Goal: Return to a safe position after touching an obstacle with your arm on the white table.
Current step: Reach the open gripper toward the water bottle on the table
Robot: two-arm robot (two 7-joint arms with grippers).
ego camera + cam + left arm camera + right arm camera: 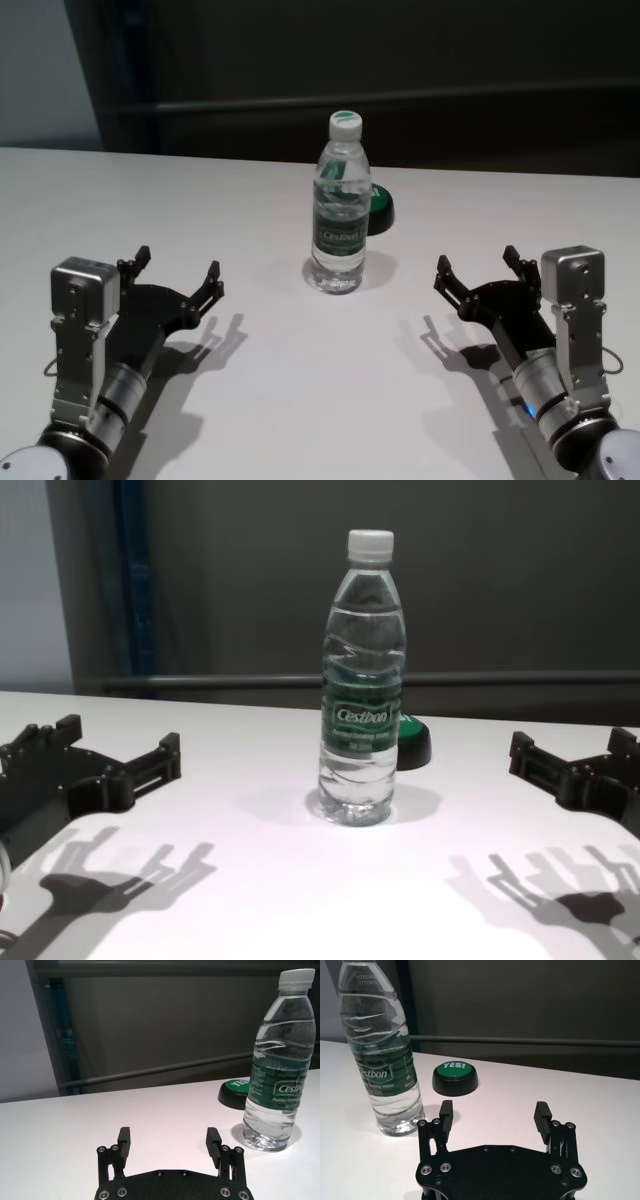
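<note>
While the bottle [340, 205] stands upright between them, left gripper [176, 270] and right gripper [479, 266] gape wide, empty.

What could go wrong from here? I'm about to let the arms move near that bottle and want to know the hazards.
1. The water bottle stands upright, tall and narrow, between the open left gripper and open right gripper; a sideways sweep by either arm could tip it.
2. If it falls backward, it may strike the green button just behind it.
3. On the glossy white table, a nudged bottle may slide rather than stay put.
</note>
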